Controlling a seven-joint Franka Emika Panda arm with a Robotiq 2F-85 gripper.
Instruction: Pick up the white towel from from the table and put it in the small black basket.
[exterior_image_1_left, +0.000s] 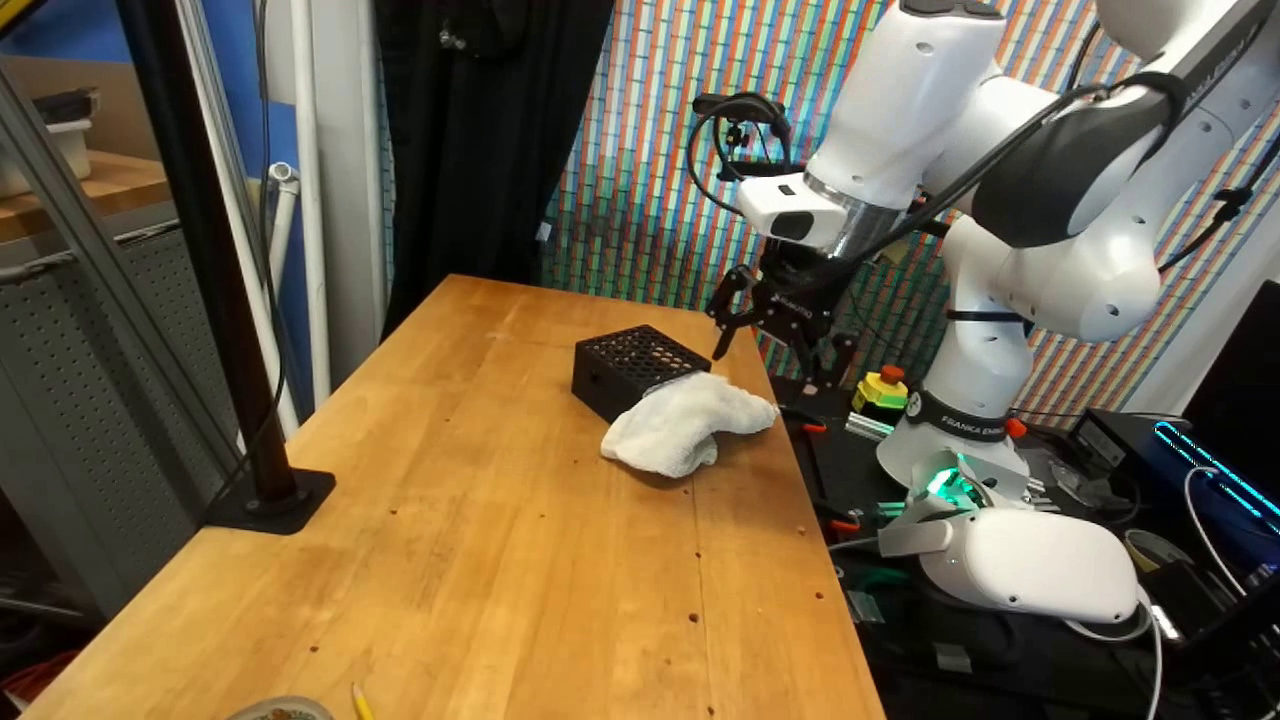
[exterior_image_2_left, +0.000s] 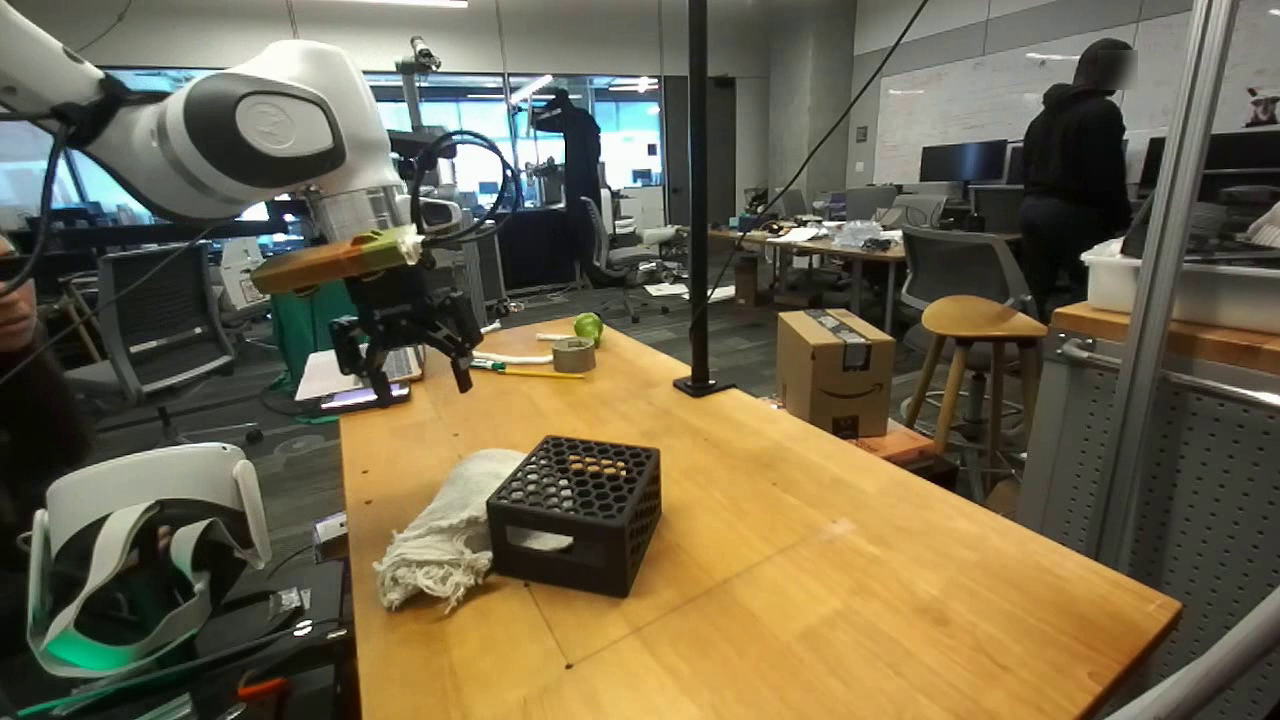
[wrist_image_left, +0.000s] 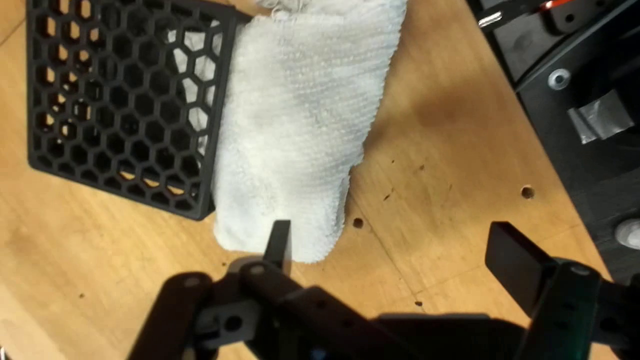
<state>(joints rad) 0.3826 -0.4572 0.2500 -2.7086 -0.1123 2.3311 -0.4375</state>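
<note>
**Wooden table (exterior_image_1_left: 500, 580), white towel (wrist_image_left: 300, 110) snug against the black basket (exterior_image_2_left: 600, 560)**

Striped backdrop (exterior_image_1_left: 640, 220) behind, and on the tabletop we have that towel, loosely bunched, fringed at one end, lying right alongside the basket with its honeycomb face uppermost. White peeks through the holes on the towel's side, too; how much cloth reaches in there, I can't tell. Up above, the gripper (exterior_image_2_left: 424, 389) hangs over the table, fingers (wrist_image_left: 517, 262) spread far apart, nothing held between them! From the wrist view, one finger overlaps the towel's end while its partner has wood behind it; both exterior views put the gripper higher than the cloth and apart from it.

Elsewhere, in an exterior view, a black post (exterior_image_2_left: 698, 220) stands at the table's edge, with a tape roll (exterior_image_2_left: 573, 358) and a round green thing (exterior_image_2_left: 588, 326) down at one end. White headset (exterior_image_1_left: 1040, 565) beside the table in both exterior views. And at the back, a person (exterior_image_2_left: 1075, 170) in dark clothing, standing near a whiteboard (exterior_image_2_left: 970, 115)!
</note>
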